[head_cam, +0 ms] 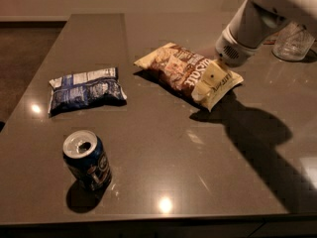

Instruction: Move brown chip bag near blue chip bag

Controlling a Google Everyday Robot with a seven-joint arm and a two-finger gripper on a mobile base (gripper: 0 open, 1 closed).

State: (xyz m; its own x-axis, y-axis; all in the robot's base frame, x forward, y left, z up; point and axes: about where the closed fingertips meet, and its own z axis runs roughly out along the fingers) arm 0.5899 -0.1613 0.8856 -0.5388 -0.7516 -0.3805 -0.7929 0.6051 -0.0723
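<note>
A blue soda can point(86, 158) is set upright on a grey-brown table point(163, 152), with its silver top showing a dark opening. The table's near edge is found just below the can. A clear glass point(293, 42) is seen far up and right of the can, well apart from it. Dark floor point(22, 53) is seen up and left of the can, past the table's left edge. The gripper point(214, 78) is held up and right of the can, low over the table.
</note>
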